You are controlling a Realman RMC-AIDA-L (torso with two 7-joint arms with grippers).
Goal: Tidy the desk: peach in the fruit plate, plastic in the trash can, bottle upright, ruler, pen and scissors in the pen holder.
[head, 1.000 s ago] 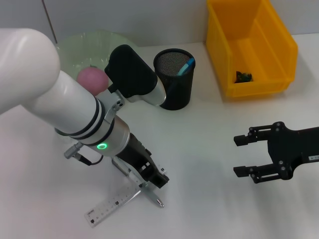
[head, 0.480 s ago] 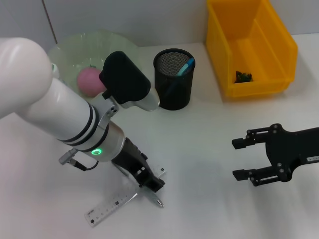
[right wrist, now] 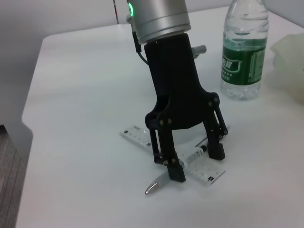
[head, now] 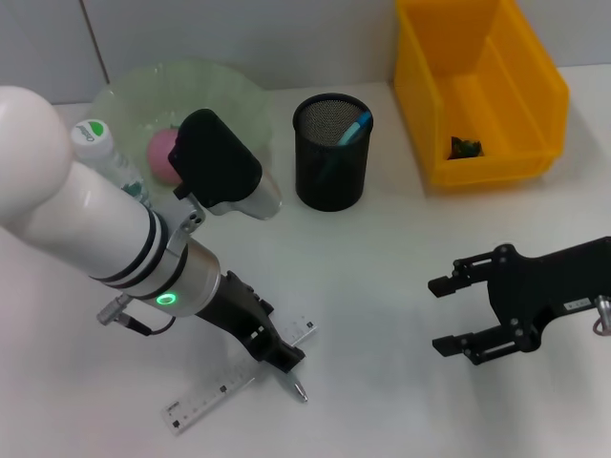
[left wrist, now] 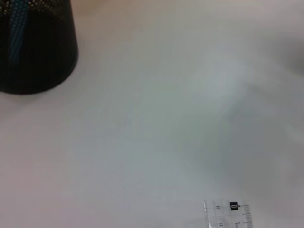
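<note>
Here the left hand (head: 277, 351) is reaching down to the tabletop (head: 382, 258) at the near left, its fingers (right wrist: 175, 171) spread fairly wide and standing on either side of the pen (right wrist: 178, 168), not closed on it. The pen is lying across the clear ruler (head: 229, 382), its silver tip (head: 301, 391) pointing toward the robot. In the right wrist view one finger is standing just beside the pen and the other is over the ruler (right wrist: 209, 173); whether they are touching either cannot be told.

The right hand (head: 453, 315) is hovering over the tabletop on the right, well apart from everything else, its fingers wide and holding nothing.

The peach (head: 162, 153) is sitting in the pale green fruit plate (head: 229, 91) at the far left, partly hidden by the left arm. The bottle (head: 105, 157) with its green label is standing upright just beside the plate. The black mesh pen holder (head: 331, 153) is standing in the middle at the back with a blue pen (head: 355, 127) inside. The yellow bin (head: 482, 86) at the far right is holding a small dark scrap (head: 467, 146).
</note>
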